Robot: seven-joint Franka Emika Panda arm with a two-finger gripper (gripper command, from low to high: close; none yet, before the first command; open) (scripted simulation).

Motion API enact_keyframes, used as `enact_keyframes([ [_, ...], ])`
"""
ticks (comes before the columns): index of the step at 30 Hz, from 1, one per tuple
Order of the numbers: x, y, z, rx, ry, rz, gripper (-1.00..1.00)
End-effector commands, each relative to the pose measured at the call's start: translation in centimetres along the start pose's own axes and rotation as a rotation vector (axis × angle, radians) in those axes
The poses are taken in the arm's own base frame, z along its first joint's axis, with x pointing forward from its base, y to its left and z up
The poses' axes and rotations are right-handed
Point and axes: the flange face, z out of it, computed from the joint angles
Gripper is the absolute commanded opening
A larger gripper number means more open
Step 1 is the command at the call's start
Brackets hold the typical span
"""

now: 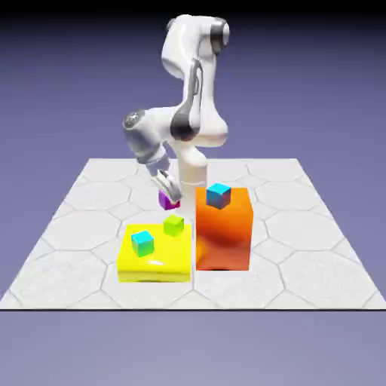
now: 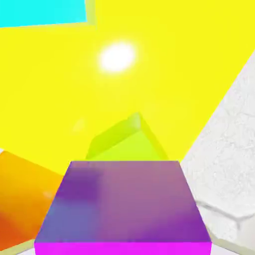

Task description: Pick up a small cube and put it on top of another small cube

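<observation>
**A:** Looking at the exterior view first, you have the pincer (image 1: 167, 190) clamped on the purple cube (image 1: 169, 200), and the cube hangs in the air just behind the yellow block (image 1: 154, 260), not resting on anything.

**B:** Which cube do I aim for?

**A:** My guess is the lime-green cube (image 1: 173, 225). It sits on the yellow block's top, directly toward the camera from your purple cube and lower. The cyan cube (image 1: 142, 243) on the same block lies further toward the exterior view's left and nearer the camera. Another cyan cube (image 1: 219, 195) stands on the taller orange block (image 1: 223, 230), to the exterior view's right of the pincer.

**B:** And the hand view?

**A:** There the purple cube (image 2: 124, 204) fills the bottom middle, large, and hides both fingertips, so you can't see the fingers themselves; the grip is judged from the cube staying aloft. The lime-green cube (image 2: 124, 142) shows just beyond the purple cube's far edge, roughly centred, on the yellow block (image 2: 164, 84). A corner of the cyan cube (image 2: 42, 12) shows top left, the orange block (image 2: 25, 199) lower left, and the pale surface (image 2: 226, 164) on the right.

**B:** So the move?

**A:** You'd likely carry forward along the hand's line of sight until the green cube sits under the purple one, then lower.
</observation>
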Motion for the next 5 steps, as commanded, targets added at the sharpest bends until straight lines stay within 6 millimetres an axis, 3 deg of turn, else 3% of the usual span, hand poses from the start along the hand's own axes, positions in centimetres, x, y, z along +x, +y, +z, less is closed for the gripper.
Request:
enact_keyframes([
  [1, 0.1, 0.0, 1.2, -0.001, 0.004, 0.001, -1.0],
  [2, 0.2, 0.1, 1.8, -0.001, 0.005, 0.002, -1.0],
  [3, 0.2, 0.1, 1.8, -0.001, 0.005, 0.002, 1.0],
  [4, 0.2, 0.1, 1.8, -0.001, 0.005, 0.002, 1.0],
  [5, 0.1, 0.0, 0.6, -0.001, 0.003, 0.0, 1.0],
])
